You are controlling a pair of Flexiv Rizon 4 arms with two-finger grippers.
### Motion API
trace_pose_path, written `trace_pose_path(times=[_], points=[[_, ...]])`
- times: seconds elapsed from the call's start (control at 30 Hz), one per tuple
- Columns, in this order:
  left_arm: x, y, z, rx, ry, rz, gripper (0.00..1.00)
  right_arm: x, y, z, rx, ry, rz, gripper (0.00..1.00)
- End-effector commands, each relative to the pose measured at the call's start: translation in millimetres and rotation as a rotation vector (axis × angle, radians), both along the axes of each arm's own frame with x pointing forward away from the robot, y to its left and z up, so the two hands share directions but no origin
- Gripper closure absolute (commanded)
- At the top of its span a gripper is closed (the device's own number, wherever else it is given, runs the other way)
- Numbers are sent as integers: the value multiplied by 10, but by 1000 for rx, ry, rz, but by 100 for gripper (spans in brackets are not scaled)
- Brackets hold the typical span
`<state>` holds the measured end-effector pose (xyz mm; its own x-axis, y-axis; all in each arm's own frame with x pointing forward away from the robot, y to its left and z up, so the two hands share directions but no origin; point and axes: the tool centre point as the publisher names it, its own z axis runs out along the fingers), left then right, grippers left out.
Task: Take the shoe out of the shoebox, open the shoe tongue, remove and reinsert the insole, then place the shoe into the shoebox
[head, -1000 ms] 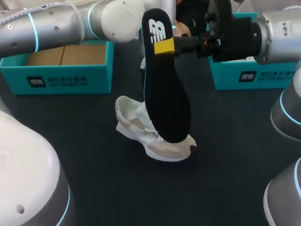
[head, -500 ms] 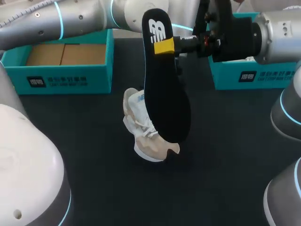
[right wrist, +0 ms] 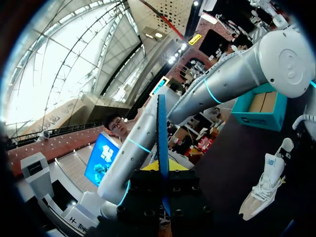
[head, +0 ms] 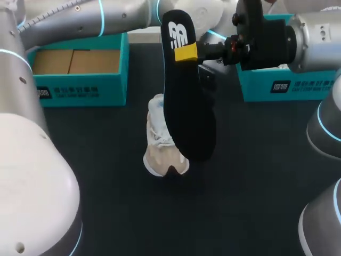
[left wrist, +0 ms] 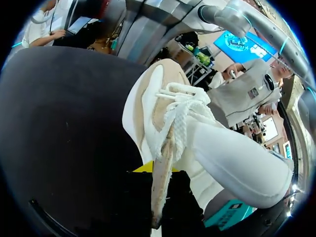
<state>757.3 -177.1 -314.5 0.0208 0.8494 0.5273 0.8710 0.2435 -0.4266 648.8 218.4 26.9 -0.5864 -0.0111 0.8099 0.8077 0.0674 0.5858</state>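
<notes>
Two arms meet over the middle of the dark surface (head: 256, 176). The right pincer (head: 187, 52), closed flat on the heel end of the black insole (head: 187, 106), holds it tilted, toe end down, with its lower tip well above the white-and-beige shoe (head: 160, 144). The shoe stands on the surface with its long axis running from far edge to near edge, toe toward the near edge, so insole and shoe point roughly the same way. The left pincer (left wrist: 160, 185), extended from the far left corner, appears clamped on a beige strip at the shoe's opening, probably its side edge, beside the laces. Reinsertion looks to depend on lowering the insole's toe into that opening, which the insole itself hides in the head view. The open teal shoebox (head: 80, 88) by the far left corner shows only its brown cardboard floor. A second teal box (head: 277, 85) at the far right is largely hidden by the right arm.
</notes>
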Motion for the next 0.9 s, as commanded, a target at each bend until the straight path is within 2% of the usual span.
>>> trace_pose_path(times=[0.03, 0.43, 0.9], points=[[15, -5, 61, 19, -55, 14, 100, 0, 23, -1, -3, 1, -2, 100], [77, -25, -30, -62, -254, -19, 100, 0, 23, -1, -3, 1, -2, 100], [-18, -39, -328, -150, -310, -51, 100, 0, 23, -1, -3, 1, -2, 100]])
